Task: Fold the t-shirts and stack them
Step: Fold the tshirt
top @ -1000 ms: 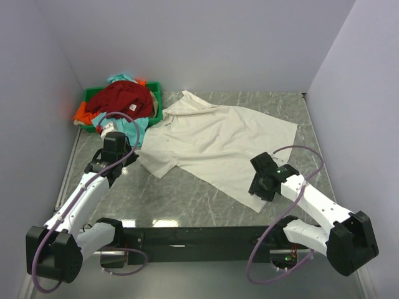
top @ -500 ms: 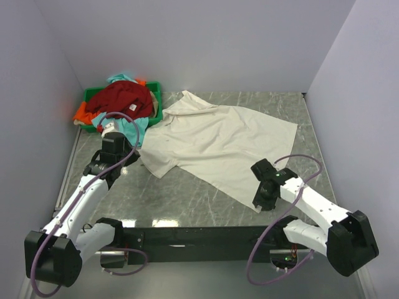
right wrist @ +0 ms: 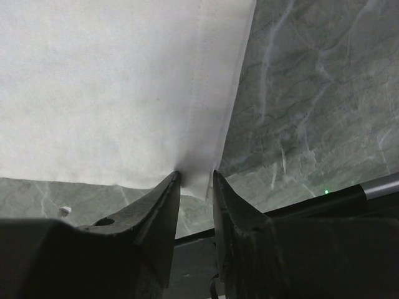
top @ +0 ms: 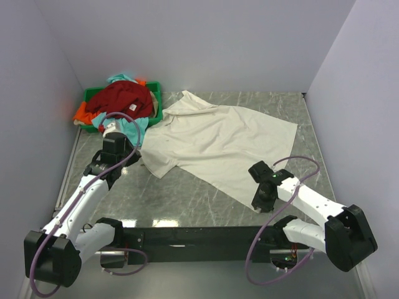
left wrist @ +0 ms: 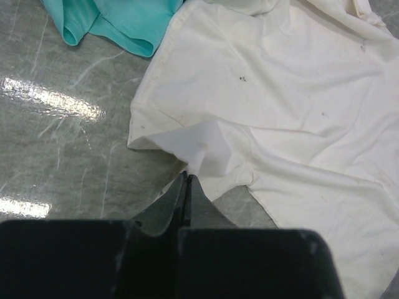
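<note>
The limp cream-white t-shirt (top: pixel 218 140) (best taken at hems) is pinched by the left gripper (left wrist: pixel 186 180) on sleeve, right gripper (right wrist: pixel 194 180) still closing on bottom corner.

The big shirt (top: pixel 218 140) spread flat is cream-white with a few tiny dark specks. At about ten o'clock sits a bright green bin (top: pixel 154 99). In it a dark red shirt (top: pixel 121 98) lies on top, with an orange shirt (top: pixel 83 113) and a teal shirt (top: pixel 128 128) peeking out. The bench (top: pixel 187 196) is grey-green with pale marble veins. The arms are white with black claws.
</note>
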`<state>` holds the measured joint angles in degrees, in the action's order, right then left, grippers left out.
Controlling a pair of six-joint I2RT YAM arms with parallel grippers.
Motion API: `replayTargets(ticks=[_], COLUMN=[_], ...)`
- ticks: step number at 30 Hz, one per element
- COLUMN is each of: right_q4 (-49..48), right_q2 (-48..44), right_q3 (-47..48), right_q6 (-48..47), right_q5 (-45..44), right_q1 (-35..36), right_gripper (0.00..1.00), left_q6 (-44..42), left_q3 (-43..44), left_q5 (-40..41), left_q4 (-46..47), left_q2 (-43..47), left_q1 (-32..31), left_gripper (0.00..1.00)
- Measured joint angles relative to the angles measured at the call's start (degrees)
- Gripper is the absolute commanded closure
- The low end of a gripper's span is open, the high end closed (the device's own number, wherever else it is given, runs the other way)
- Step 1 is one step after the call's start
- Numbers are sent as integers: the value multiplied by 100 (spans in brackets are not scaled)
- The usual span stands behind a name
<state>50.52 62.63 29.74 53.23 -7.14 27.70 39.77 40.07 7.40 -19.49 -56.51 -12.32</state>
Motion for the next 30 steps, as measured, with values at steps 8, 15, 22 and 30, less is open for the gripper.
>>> replayTargets(ticks=[8, 15, 22, 30], right_q4=[-142, 26, 846, 1676], right_q2=[-15, -114, -385, -905], right_q3=[-57, 13, 804, 1226], right_q6=[136, 129, 20, -131], right_q5=[-79, -101, -197, -293], right_q1=[144, 271, 522, 546], right_gripper=[100, 100, 100, 100], left_q6=[2, 7, 37, 164], left_q3=[0, 0, 0, 0], left_q5=[39, 122, 190, 195], left_q4=[-4, -39, -229, -531], left_q2=[2, 33, 282, 509], left_q1=[-46, -129, -236, -289], left_gripper=[100, 100, 100, 100])
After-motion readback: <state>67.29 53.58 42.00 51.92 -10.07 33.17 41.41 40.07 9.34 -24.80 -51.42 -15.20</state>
